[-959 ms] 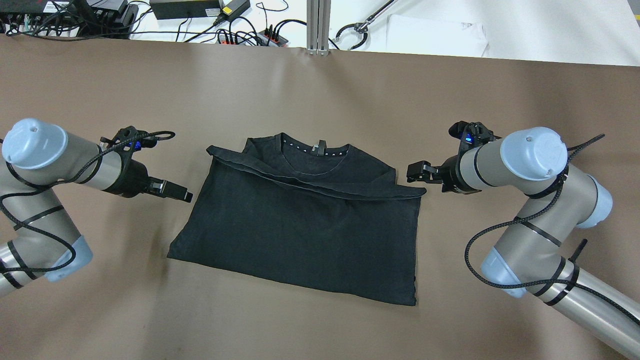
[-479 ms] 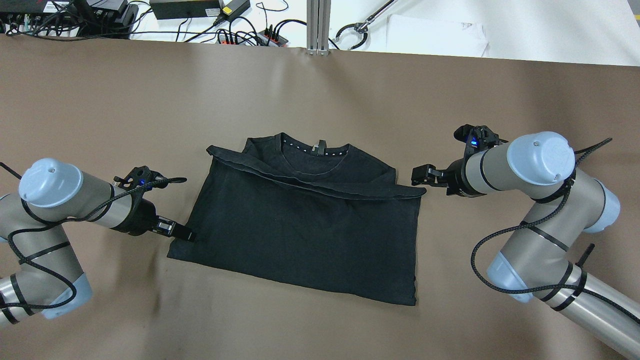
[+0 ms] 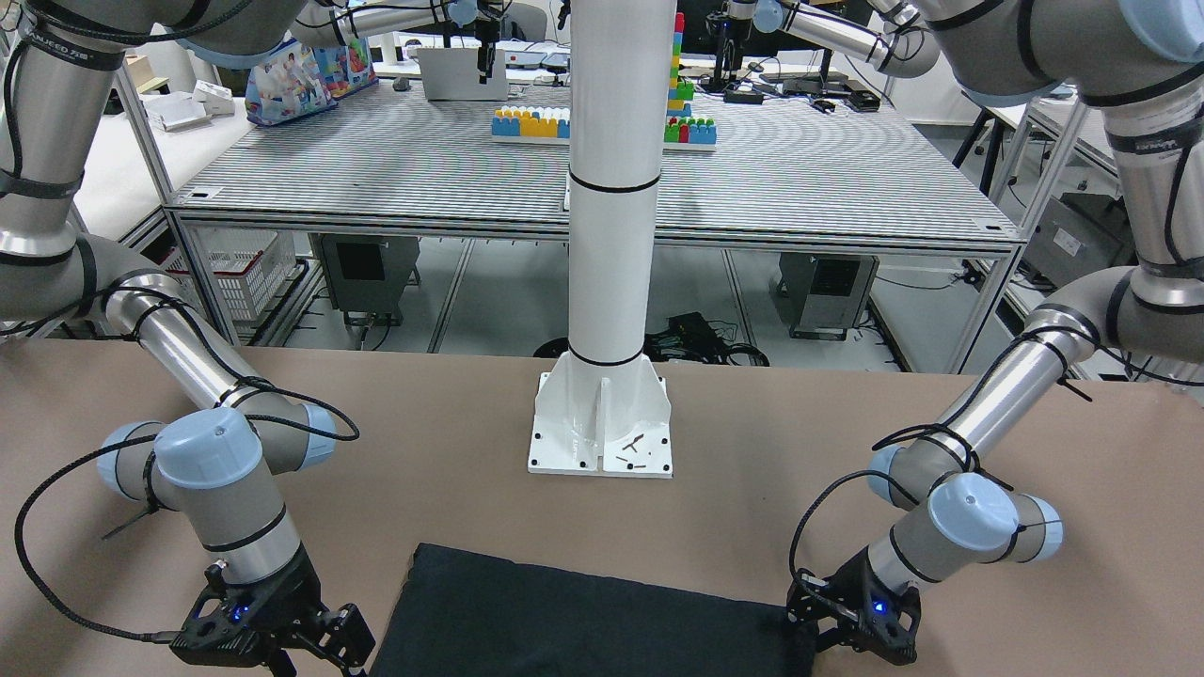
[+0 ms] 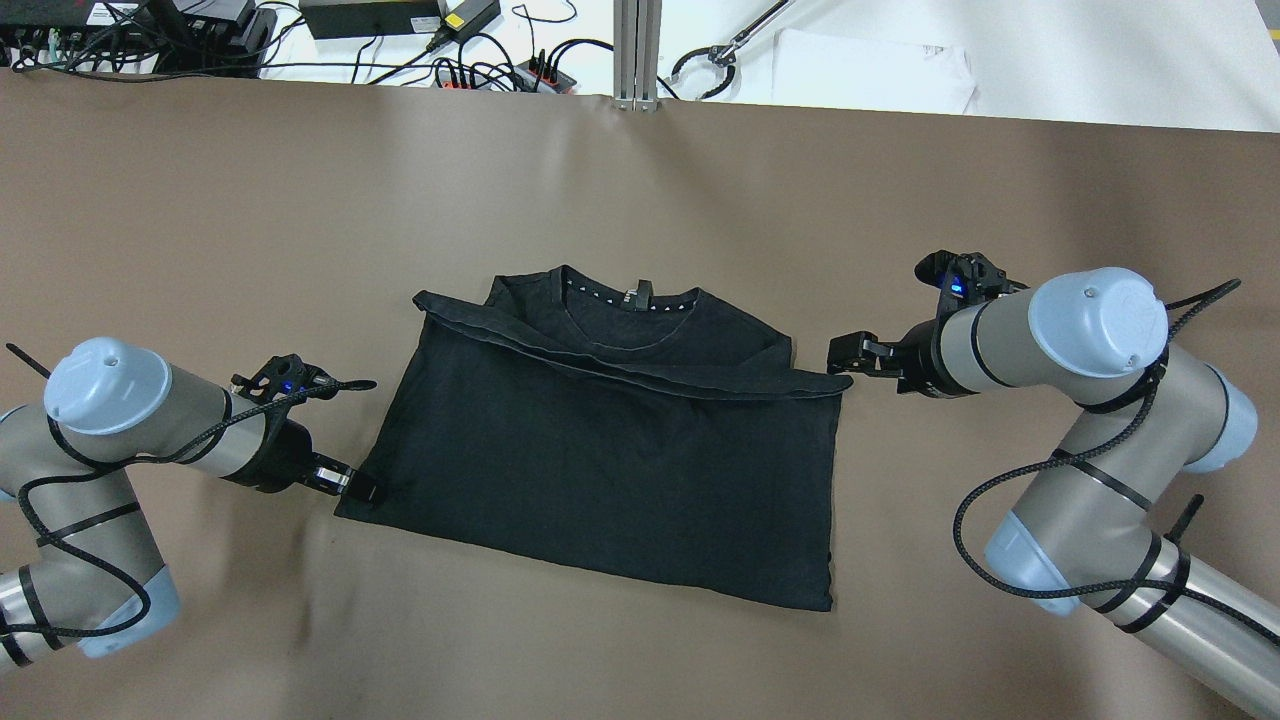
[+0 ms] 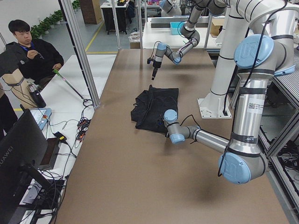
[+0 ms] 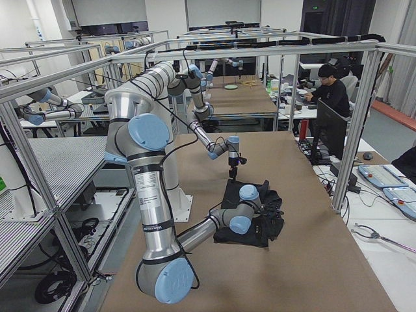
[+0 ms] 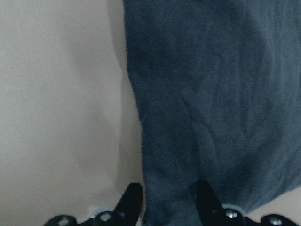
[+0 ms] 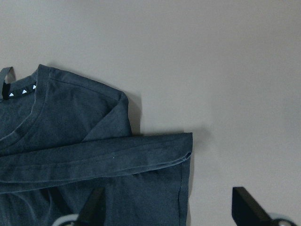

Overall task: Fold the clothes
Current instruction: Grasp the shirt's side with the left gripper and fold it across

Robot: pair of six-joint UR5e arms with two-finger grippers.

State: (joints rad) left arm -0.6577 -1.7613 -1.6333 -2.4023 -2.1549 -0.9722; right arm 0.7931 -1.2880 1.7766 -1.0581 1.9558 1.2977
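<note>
Looking from overhead, the clothes (image 4: 600,470), a soft matte-black shirt, are seen laid flat, one corner touching the left gripper (image 4: 362,490). By the left wrist camera, narrowly parted jaws are shown straddling the finely textured edge; a deeper bite is advised before pinching. By the right wrist camera, the right gripper (image 8: 169,209) is shown spread wide, the shirt's folded band just ahead.

Monitor (image 5: 21,149), back of casing: "HUAWEI", lettering running up its edge.
Blue joint cap (image 5: 253,50), left arm (image 5: 245,135): a mark that looks like "UR".
Sticker (image 5: 254,106), upright tube below that cap: square code and fine print, too small to read.
Black band (image 3: 56,38), right arm (image 3: 38,141), upper tube: white lettering, blurred past reading.
Shirt (image 4: 600,460), neck tape (image 8: 21,90): a row of white triangles, no letters legible.
</note>
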